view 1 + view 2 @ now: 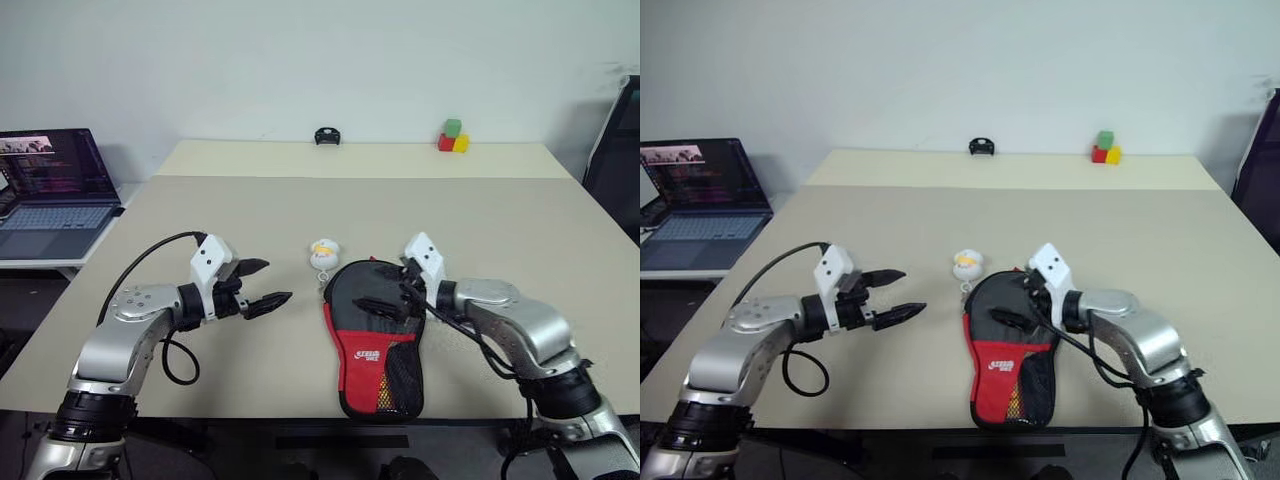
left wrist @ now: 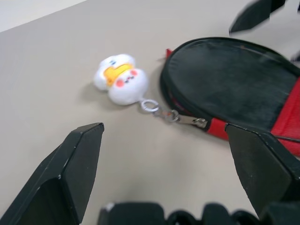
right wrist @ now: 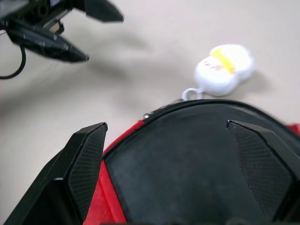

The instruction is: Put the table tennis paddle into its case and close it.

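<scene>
The case (image 1: 374, 338) lies flat near the front edge of the table (image 1: 500, 230), round black end away from the robot and red end with the white logo and mesh pocket toward it. The paddle cannot be seen apart from it; it looks to be already inside, though the pictures do not settle that. A small white plush charm (image 1: 324, 254) sits just beyond the round end, joined by a ring and clip to what looks like the zip pull (image 2: 190, 120). So the step in hand seems to be closing. The right gripper (image 1: 386, 288) hovers over the black round part, fingers spread wide, holding nothing. The left gripper (image 1: 262, 284), also wide and empty, points toward the charm from beside it. Next, one gripper must steady the case while the other takes the pull.
</scene>
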`<state>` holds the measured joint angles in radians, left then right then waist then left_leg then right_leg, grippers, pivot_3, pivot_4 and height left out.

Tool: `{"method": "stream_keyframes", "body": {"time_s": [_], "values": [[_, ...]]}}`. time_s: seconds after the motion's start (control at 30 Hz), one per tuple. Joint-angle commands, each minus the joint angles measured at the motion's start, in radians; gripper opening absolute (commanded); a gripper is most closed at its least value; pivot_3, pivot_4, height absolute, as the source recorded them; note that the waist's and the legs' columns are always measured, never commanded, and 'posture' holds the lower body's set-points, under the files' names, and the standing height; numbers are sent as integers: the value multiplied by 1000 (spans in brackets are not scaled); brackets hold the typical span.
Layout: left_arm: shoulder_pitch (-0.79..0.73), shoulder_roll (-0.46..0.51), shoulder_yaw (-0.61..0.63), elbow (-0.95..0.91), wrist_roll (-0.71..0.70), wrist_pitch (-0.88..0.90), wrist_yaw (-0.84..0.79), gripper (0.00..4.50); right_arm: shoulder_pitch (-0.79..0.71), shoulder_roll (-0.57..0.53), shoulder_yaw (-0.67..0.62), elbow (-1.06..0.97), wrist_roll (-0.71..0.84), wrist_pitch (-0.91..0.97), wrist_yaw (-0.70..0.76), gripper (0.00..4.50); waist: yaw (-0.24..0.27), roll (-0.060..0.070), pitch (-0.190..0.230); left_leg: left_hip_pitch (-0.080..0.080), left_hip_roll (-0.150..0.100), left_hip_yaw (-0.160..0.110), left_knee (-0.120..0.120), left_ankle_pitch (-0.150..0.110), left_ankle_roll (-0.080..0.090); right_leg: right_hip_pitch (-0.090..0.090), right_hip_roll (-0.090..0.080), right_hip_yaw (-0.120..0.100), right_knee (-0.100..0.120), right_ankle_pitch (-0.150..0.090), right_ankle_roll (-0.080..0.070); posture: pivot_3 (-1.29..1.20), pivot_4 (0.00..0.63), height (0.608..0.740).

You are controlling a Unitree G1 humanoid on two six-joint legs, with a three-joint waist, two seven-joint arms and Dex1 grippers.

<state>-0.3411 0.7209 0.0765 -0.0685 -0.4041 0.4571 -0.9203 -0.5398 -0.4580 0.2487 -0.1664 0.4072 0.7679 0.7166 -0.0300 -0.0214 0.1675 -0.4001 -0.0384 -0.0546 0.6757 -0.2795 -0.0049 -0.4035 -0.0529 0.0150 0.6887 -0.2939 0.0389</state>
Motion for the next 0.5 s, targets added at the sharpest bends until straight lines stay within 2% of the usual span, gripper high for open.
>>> {"method": "stream_keyframes", "body": {"time_s": [0.03, 0.23, 0.5], "values": [[-17, -5, 23, -32, 7, 8, 46, 4500, -13, 22, 43, 74, -57, -66, 19, 4480, 1, 0, 0, 0, 0, 0, 0, 0, 0, 0, 0, 0, 0, 0, 0, 0, 150, 740], [-105, -53, -32, 42, 50, 21, 90, 4500, -9, 59, 43, 179, -120, -100, -5, 4480, 2, 0, 0, 0, 0, 0, 0, 0, 0, 0, 0, 0, 1, 0, 0, 0, 150, 740], [-324, -164, -107, 293, 126, 23, 125, 4500, 20, 90, 42, 184, -148, -97, -19, 4480, 1, -1, 0, 1, -1, 0, 1, 0, 0, 0, 0, 0, 3, 0, 0, 0, 150, 740]]}}
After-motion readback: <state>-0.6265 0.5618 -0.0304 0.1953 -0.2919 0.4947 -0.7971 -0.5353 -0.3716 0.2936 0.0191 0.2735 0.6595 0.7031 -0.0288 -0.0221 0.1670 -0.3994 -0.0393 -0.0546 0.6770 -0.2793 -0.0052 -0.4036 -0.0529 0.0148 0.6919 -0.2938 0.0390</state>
